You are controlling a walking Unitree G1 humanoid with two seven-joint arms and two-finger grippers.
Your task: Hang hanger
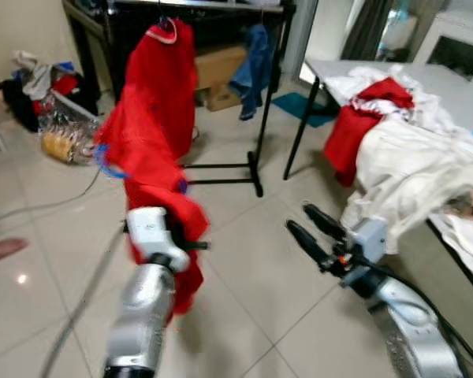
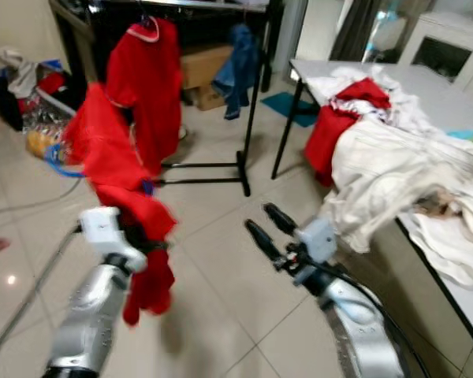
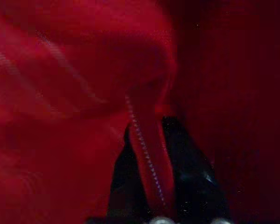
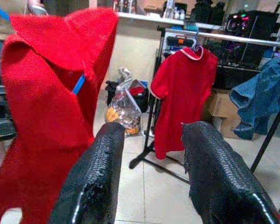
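Left gripper (image 3: 151, 186): pressed together on a fold of the red garment (image 1: 146, 142); in the left wrist view a stitched seam of red cloth runs between the two black fingers (image 3: 191, 172).
Red garment: it hangs up and away from the left gripper, draped over a blue hanger (image 1: 110, 167) whose blue shows at the cloth's left edge and again as a short strip in the right wrist view; the lower part of the cloth falls past the silver left arm toward the floor tiles (image 1: 244, 291).
Right gripper (image 1: 309, 227): spread apart with nothing between the fingers, held low over the floor, to the right of the red garment and apart from it.
Clothes rack (image 1: 260, 118): black, standing beyond both grippers; the held garment is in front of it, and whether the hanger touches the rail cannot be told.
On the rack: a red shirt (image 4: 182, 98) with a white collar hangs from the rail, and a blue denim piece (image 1: 254, 63) hangs further right.
Table (image 1: 457, 87): to the right, piled with white and red laundry (image 1: 410, 150), near the right gripper.
Far left: bags and clothes (image 1: 43, 94) heaped on the floor by the wall.
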